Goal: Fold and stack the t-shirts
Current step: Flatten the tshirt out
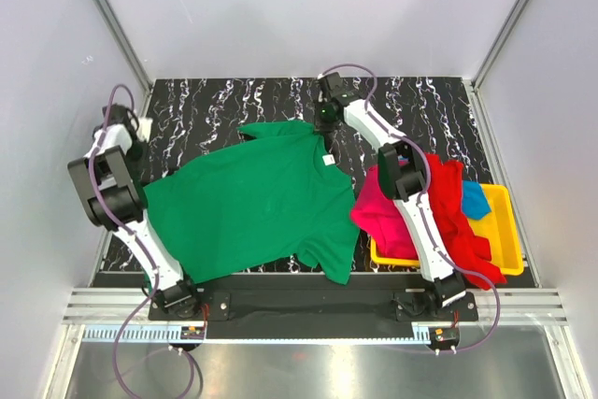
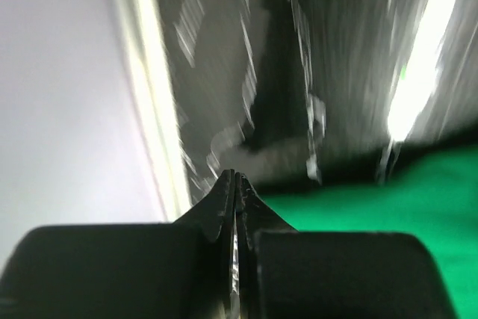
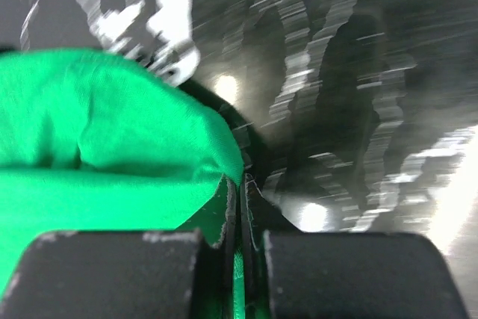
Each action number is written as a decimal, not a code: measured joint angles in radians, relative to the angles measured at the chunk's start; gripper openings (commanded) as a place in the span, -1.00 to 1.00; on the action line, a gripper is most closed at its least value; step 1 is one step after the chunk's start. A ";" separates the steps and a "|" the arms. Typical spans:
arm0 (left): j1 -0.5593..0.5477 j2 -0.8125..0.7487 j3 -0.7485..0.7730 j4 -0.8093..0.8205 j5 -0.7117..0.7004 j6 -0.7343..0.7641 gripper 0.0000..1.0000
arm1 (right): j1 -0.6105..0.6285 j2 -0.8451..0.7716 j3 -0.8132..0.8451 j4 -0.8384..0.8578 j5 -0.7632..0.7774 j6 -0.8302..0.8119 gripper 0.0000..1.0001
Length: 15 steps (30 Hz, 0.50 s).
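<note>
On black marbled table [image 1: 420,109], white walls [image 1: 280,7], left pincer [image 2: 234,175] clenched, right pincer [image 3: 240,179] pinching green t-shirt [image 1: 262,203].

This is looking like a robotics lab. White panels [image 1: 308,7] in aluminium framing [image 1: 110,16] are enclosing a marbled bench [image 1: 234,105], with robot arms [image 1: 420,217] sitting bolted at its edge.

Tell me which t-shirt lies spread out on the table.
The green t-shirt, alone on the marbled table; the red t-shirt, pink t-shirt and blue t-shirt are bunched at the yellow tray.
</note>
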 measured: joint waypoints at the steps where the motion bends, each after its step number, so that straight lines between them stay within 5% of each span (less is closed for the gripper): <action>1: -0.018 0.023 0.051 0.005 -0.011 -0.014 -1.00 | -0.013 -0.003 -0.008 0.012 0.006 0.017 -1.00; 12: -0.146 0.284 0.614 0.009 -0.092 -0.128 -1.00 | -0.163 -0.001 -0.015 0.098 0.041 0.151 -1.00; 15: -0.142 0.281 0.592 -0.016 -0.029 -0.131 -0.44 | -0.161 0.000 -0.013 0.111 0.043 0.164 -1.00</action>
